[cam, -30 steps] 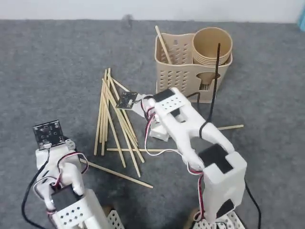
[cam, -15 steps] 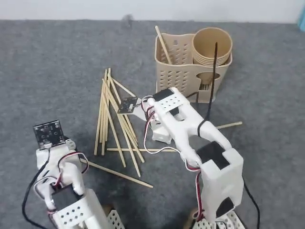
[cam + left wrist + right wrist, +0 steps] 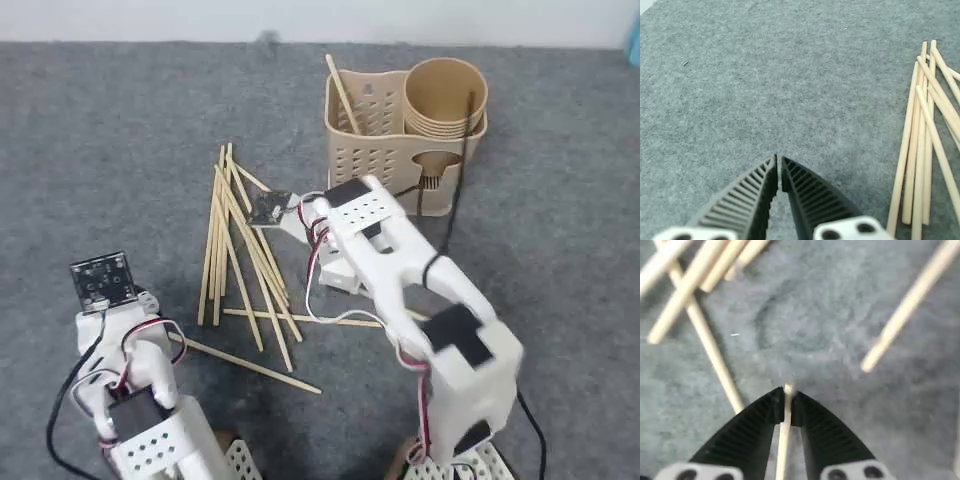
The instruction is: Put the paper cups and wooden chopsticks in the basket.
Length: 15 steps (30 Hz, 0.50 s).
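One wooden chopstick (image 3: 782,445) is pinched in the tips of the right gripper (image 3: 785,399), its arm stretched forward and dipped low beside the loose chopsticks (image 3: 240,250) on the carpet (image 3: 120,120), near the basket (image 3: 375,160) holding the stacked paper cups (image 3: 445,95). The left gripper (image 3: 779,162), tips pressed together, hangs low on its folded-back arm

Bright even overhead light, soft short shadows

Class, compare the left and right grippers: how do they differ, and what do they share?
The left gripper is empty; the right gripper pinches a chopstick. The left gripper is over bare carpet, the right gripper among scattered chopsticks. Both are shut, black and ribbed.
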Tool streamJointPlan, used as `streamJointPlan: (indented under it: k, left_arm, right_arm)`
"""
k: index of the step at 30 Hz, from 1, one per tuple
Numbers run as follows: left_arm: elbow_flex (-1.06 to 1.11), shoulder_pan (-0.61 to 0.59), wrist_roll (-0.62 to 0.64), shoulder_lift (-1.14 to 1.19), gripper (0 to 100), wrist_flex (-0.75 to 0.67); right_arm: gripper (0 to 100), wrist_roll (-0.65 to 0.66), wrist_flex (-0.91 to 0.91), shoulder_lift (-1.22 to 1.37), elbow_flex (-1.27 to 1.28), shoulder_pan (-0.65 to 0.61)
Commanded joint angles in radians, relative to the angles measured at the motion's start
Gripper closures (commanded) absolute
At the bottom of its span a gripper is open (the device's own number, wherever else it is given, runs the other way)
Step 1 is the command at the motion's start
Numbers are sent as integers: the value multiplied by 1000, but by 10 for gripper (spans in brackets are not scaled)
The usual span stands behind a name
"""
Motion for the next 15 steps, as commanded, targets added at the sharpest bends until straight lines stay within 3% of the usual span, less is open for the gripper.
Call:
streamJointPlan:
  k: [1, 11, 15]
  left_arm:
    - [-5, 5, -8, -20, 984, 0]
    - [-5, 3, -8, -20, 984, 0]
    - [-5, 3, -8, -20, 984, 0]
  right_arm:
    - [991, -46, 53, -223, -17, 4]
    - [991, -192, 39, -816, -21, -28]
    - [991, -330, -65, -986, -15, -45]
